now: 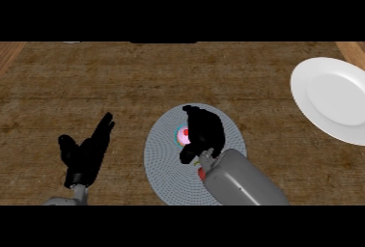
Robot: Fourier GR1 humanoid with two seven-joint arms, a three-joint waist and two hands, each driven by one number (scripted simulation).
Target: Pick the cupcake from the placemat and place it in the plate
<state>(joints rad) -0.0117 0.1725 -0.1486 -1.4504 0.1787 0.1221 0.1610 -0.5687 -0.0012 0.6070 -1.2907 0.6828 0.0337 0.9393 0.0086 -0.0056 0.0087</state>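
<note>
A cupcake [183,135] with pink frosting and a red top sits on the round grey placemat [162,159] at the middle of the counter. My right hand [202,130] hangs right over it and hides most of it; the fingers curve down beside the cupcake and the thumb points down toward the mat. Whether they touch the cupcake is hidden. A white plate [329,99] lies at the far right, partly cut by the view's edge. My left hand [87,152] rests open at the left, fingers pointing up and away.
The brown wooden counter [143,77] stretches behind the placemat and between the placemat and the plate. A dark object [164,42] shows at the back edge, mostly cut off.
</note>
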